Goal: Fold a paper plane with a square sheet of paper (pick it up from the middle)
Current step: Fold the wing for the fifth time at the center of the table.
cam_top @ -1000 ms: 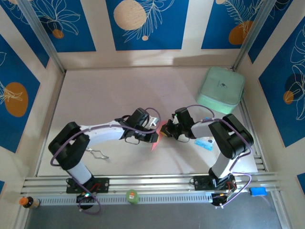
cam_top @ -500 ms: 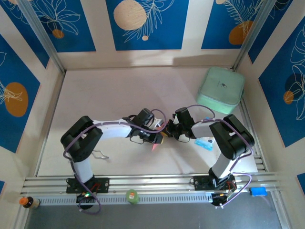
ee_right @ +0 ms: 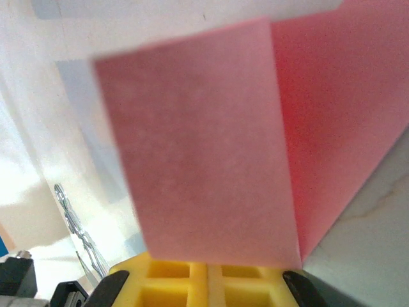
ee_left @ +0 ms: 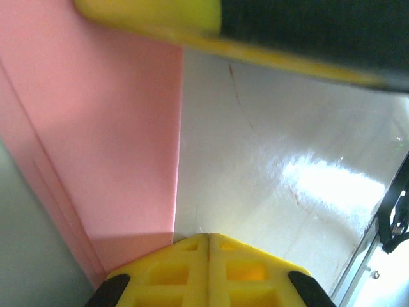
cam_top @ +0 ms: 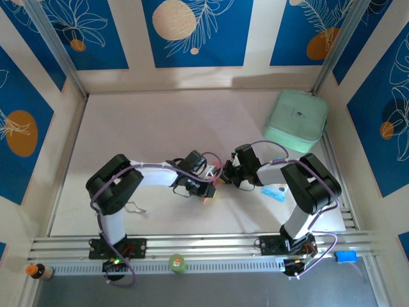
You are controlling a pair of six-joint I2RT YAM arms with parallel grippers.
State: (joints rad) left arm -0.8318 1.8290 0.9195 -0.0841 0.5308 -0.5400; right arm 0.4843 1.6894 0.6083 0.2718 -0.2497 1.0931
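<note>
I am pressing the yellow fingers of my left gripper point(ee_left: 208, 246) flat together, with no gap at the seam. The sheet of paper point(ee_left: 102, 147), pink-red and creased, is touching them on their left side, but I cannot tell whether I am pinching it there. I am clamping my right gripper point(ee_right: 208, 272) on the same sheet: a folded flap is standing straight out of its shut yellow fingertips, and a second pink layer is spreading to the right behind it.

From above, my two grippers are meeting tip to tip near the middle of the white table point(cam_top: 160, 128), with the paper between them. A bent wire clip point(cam_top: 131, 206) is lying near my left arm, and a blue-and-white packet point(cam_top: 273, 192) just beside my right arm. Farther back, the mint-green case point(cam_top: 296, 116) is sitting at the table's far right corner, well apart from the paper.
</note>
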